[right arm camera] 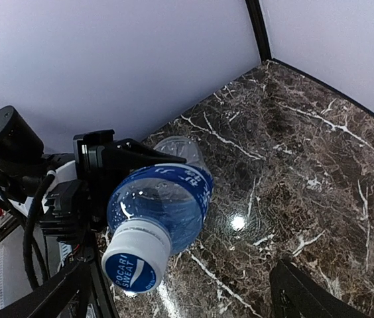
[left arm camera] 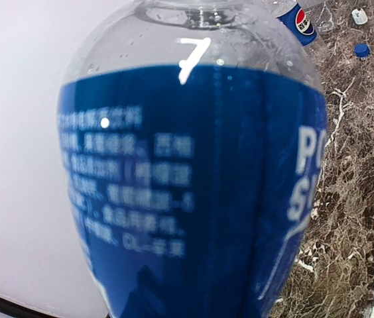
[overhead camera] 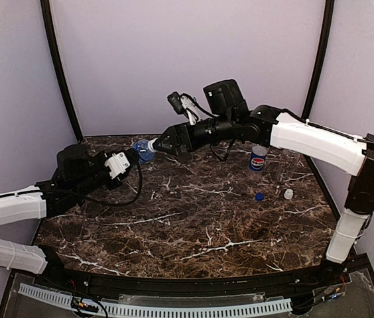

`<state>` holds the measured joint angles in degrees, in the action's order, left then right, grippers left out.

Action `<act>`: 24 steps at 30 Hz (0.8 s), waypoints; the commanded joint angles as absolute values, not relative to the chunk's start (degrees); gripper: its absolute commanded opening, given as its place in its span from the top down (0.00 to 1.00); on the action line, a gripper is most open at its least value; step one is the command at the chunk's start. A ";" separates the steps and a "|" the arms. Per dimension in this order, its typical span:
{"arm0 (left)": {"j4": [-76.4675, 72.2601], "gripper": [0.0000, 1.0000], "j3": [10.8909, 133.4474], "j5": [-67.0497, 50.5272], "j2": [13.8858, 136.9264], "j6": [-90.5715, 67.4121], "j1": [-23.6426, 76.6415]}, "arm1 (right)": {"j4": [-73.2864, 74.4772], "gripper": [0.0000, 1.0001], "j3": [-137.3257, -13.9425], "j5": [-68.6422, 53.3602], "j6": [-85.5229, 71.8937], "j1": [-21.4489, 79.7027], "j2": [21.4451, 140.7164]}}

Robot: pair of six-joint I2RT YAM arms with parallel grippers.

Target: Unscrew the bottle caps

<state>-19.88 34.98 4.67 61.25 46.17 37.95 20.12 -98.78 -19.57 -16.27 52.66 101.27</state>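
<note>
Pocari cap (right arm camera: 137,255), white sides with a blue printed top, sits on the neck of the blue-labelled bottle (right arm camera: 164,199). The bottle is off the table (overhead camera: 193,225), lying roughly level over the back-left part of it. The cap end points at the right arm.

The left gripper (overhead camera: 132,156) is clamped round the bottle's body. One black finger (right arm camera: 130,154) shows across the upper side; the other is hidden behind the bottle. In the left wrist view the blue label fills the middle of the frame.

The right gripper (overhead camera: 155,146) is at the cap end with its jaws spread wide. In the right wrist view its fingers (right arm camera: 306,291) stand on either side at the bottom of the frame, apart from the cap and not touching it.

The Pepsi bottle (overhead camera: 258,159) stands upright at the back right of the table, just under the right forearm. A dark blue cap (overhead camera: 258,196) lies loose on the marble in front of it. A small white cap (overhead camera: 288,194) lies near that one, to its right, the two apart. Both are well away from the held bottle.

A clear shape beside the Pepsi bottle in the left wrist view is too cut off to tell. Pale walls (overhead camera: 187,59) close the back and sides.
</note>
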 commanded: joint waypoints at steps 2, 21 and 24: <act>-21.72 0.72 33.97 6.26 61.54 47.26 38.40 | 21.53 0.08 -102.70 -21.36 -18.01 54.87 102.45; -21.87 0.73 34.99 5.65 62.39 47.80 38.38 | 27.55 0.72 -107.00 -16.76 -16.77 55.71 106.71; -21.77 0.73 35.14 5.52 62.49 47.93 38.25 | 27.39 0.97 -106.75 -17.00 -15.58 55.84 106.29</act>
<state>-20.12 34.70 5.48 62.59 47.64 38.15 27.22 -105.41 -17.69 -17.34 55.37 106.00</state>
